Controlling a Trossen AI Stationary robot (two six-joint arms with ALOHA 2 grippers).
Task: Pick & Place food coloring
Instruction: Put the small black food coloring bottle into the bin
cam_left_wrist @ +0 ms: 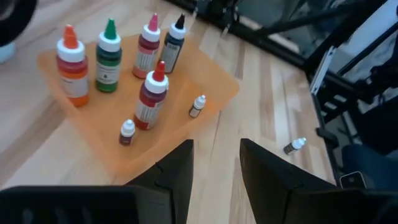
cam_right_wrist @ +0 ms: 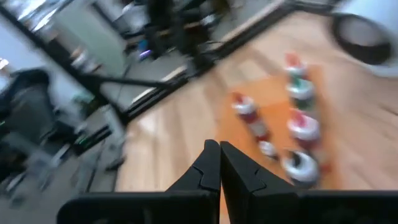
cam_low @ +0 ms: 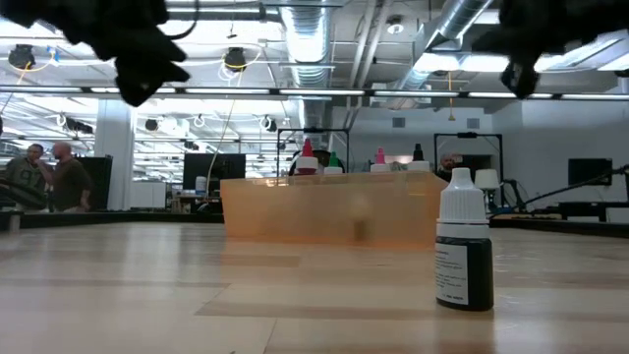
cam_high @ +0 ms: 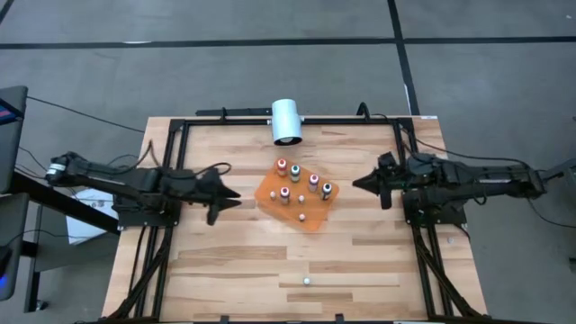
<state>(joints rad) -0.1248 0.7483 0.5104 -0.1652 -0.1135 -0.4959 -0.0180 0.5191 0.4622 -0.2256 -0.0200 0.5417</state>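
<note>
Eight little food coloring bottles [cam_high: 296, 189] are sitting on the orange sheet [cam_high: 268, 197] in the middle of the tabletop [cam_high: 234, 261]. Five are tall ones with red, green, pink and dark tops, and three are tiny with white caps. One more tiny bottle [cam_high: 307, 281] is standing all alone on the bare wood near the front edge, well apart from the sheet.

The left gripper [cam_high: 229, 193] is hanging above the wood just left of the sheet. Its jaws are standing a little apart and holding nothing. The right gripper [cam_high: 360, 184] is waiting to the right of the sheet with its jaws pressed shut and empty.

These bottles are looking light and small, so I think a bump could tip them over easily. Their plastic sides are probably smooth and a bit slippery. Squeezing the round body just under the cap seems like the safest hold.

The tall bottles are standing near each other, so the jaws are getting little room between them. The lone bottle is having lots of open wood all around it. A big white tube [cam_high: 287, 121] is lying at the back edge, away from the sheet.
</note>
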